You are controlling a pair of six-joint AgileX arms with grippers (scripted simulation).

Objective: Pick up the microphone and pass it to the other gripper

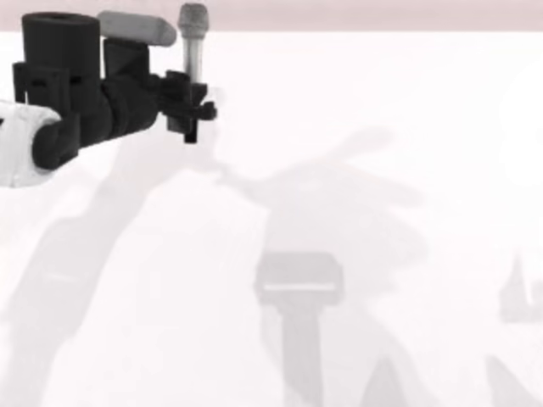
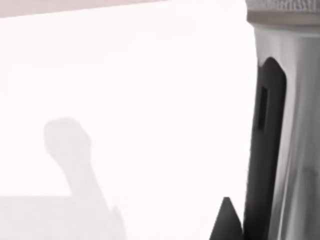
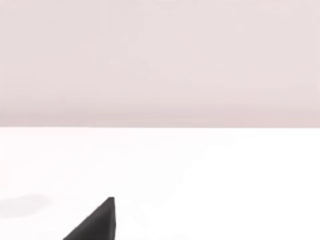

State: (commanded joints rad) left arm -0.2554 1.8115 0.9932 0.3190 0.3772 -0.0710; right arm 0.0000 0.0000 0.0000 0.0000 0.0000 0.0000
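So we have the pickup done: our left gripper [image 1: 188,106], at the table's [image 1: 356,102] far left, is clamped on the one microphone [image 1: 193,38], head up. The handover is left. Our right gripper [image 3: 97,222] shows one fingertip only; we cannot tell its state.

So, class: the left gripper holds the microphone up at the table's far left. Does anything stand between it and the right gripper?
Nothing visible does. The left gripper grips the microphone; the table toward the right shows only shadows. Of the right gripper, only one fingertip shows.
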